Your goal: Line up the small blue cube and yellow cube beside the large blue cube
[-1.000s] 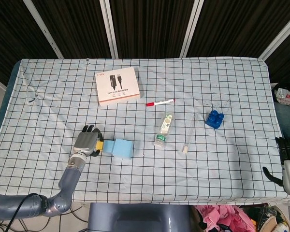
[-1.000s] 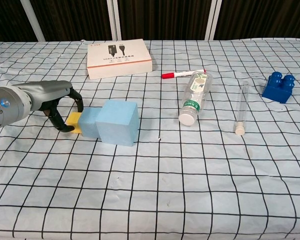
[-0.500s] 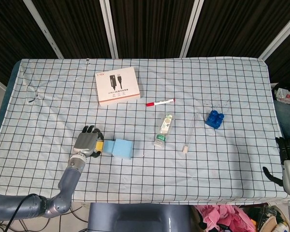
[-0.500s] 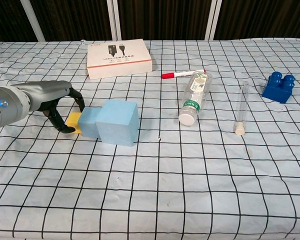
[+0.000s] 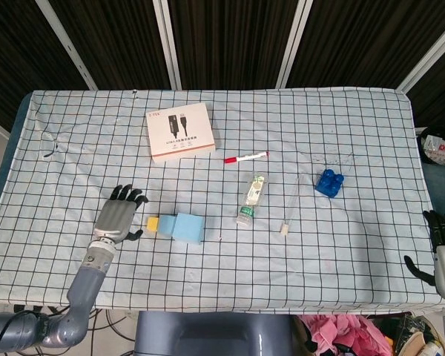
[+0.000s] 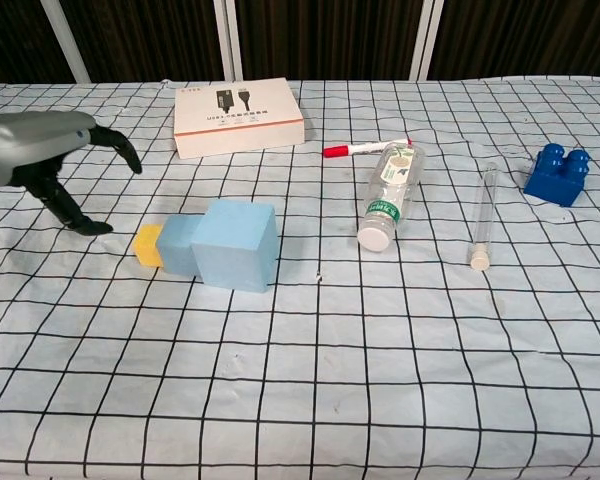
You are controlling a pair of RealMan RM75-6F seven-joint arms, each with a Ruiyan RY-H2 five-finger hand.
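Observation:
The large blue cube (image 5: 189,228) (image 6: 237,243) sits on the checked cloth left of centre. Touching its left side is the small blue cube (image 5: 167,225) (image 6: 180,246), and the yellow cube (image 5: 153,223) (image 6: 147,245) touches that one's left side, so the three form a row. My left hand (image 5: 116,218) (image 6: 42,150) is open, fingers spread, lifted clear to the left of the yellow cube and holding nothing. My right hand (image 5: 442,245) hangs off the table's right edge, fingers apart, empty.
A white box (image 5: 181,132) (image 6: 238,117) lies at the back left. A red marker (image 5: 245,157) (image 6: 365,148), a lying bottle (image 5: 252,198) (image 6: 388,194), a thin tube (image 5: 288,209) (image 6: 483,214) and a dark blue toy brick (image 5: 329,182) (image 6: 559,173) occupy the centre and right.
My left hand let go of the yellow cube, opened and drew back to the left and upward. The three cubes stay in their row. The right hand has not moved.

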